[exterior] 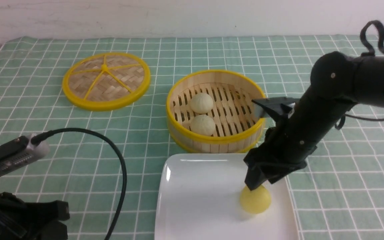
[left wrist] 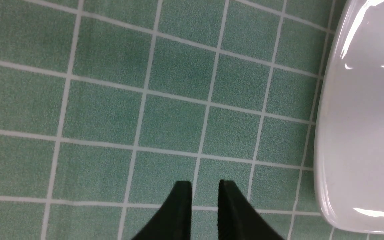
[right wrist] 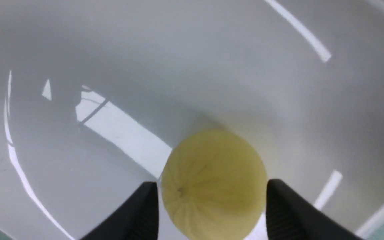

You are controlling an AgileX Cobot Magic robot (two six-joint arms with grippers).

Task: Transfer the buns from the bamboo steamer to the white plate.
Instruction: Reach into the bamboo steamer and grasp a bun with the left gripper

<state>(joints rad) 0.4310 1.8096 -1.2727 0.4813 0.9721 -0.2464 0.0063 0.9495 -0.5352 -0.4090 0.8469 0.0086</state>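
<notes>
The yellow bun (exterior: 255,200) rests on the right side of the white plate (exterior: 198,193), which lies in front of the bamboo steamer (exterior: 216,138). My right gripper (exterior: 255,188) reaches down over it. In the right wrist view this gripper (right wrist: 212,186) is open, one finger on each side of the yellow bun (right wrist: 213,183), which sits on the plate (right wrist: 145,50). Two cream buns (exterior: 202,102) (exterior: 203,124) lie on the steamer's slatted floor. My left gripper (left wrist: 205,183) hangs over the green cloth beside the plate's edge (left wrist: 362,133), slightly open and empty.
The woven steamer lid (exterior: 106,80) with yellow spokes lies flat at the back left. My left arm (exterior: 8,156) and its black cable (exterior: 118,156) fill the near left corner. A green checked cloth (exterior: 345,186) covers the table.
</notes>
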